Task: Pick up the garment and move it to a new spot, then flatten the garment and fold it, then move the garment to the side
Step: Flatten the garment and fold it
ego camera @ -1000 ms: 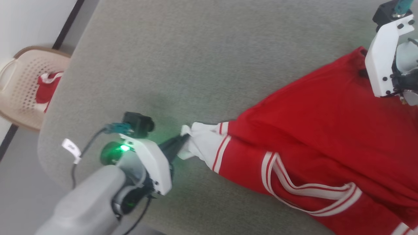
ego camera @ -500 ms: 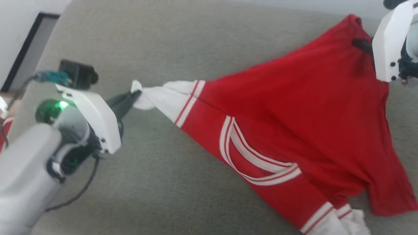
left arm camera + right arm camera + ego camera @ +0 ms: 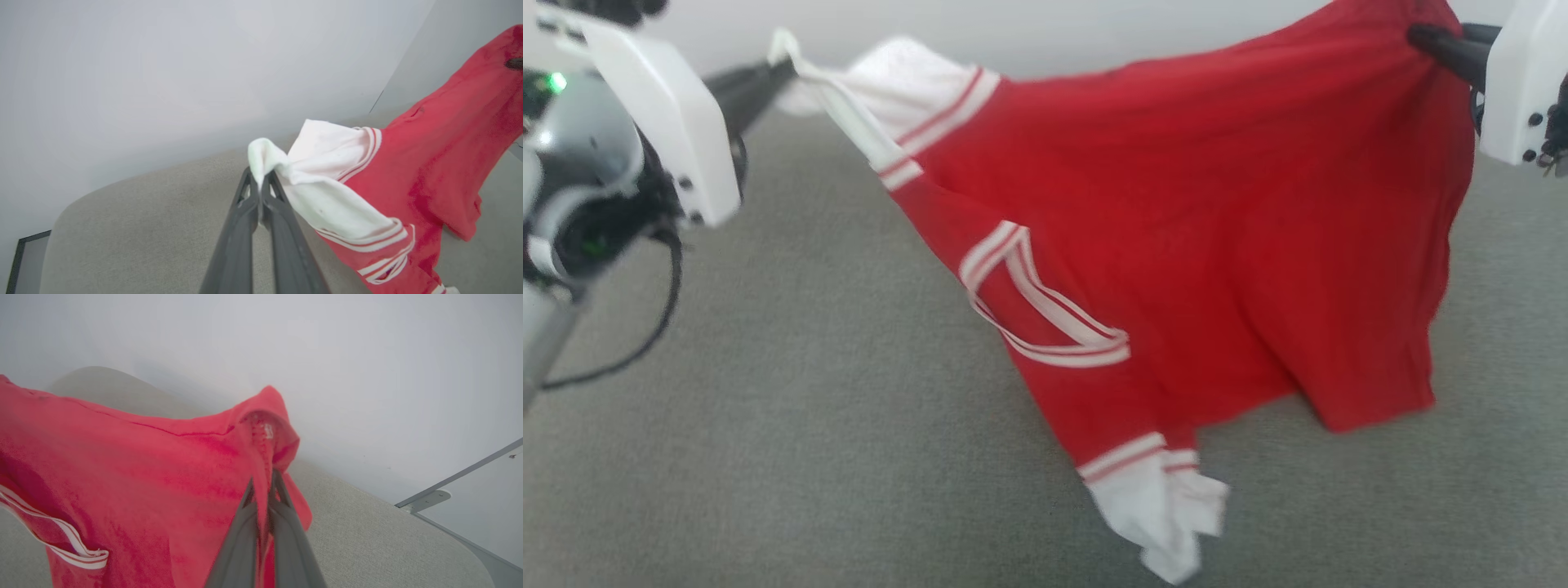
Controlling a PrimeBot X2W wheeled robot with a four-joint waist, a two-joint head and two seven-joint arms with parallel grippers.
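The garment (image 3: pixel 1176 229), a red shirt with white sleeves and red-and-white striped trim, hangs stretched between my two grippers above the grey table (image 3: pixel 768 457). At the upper left of the head view my left gripper (image 3: pixel 780 69) is shut on the end of a white sleeve (image 3: pixel 269 157). My right gripper (image 3: pixel 1421 37), at the upper right, is shut on a red corner of the garment (image 3: pixel 269 433). The garment's other white sleeve (image 3: pixel 1160 514) droops low, close to the tabletop. The striped collar (image 3: pixel 1045 302) faces me.
The grey table top (image 3: pixel 143 228) runs under the shirt to a rounded far edge. A pale wall (image 3: pixel 163 81) stands behind the table. At the right in the right wrist view a pale panel with a grey frame (image 3: pixel 470 486) shows.
Both grippers have lifted the garment off the table, so it now hangs instead of lying spread. The head camera has also tilted, and the basket has left the picture.
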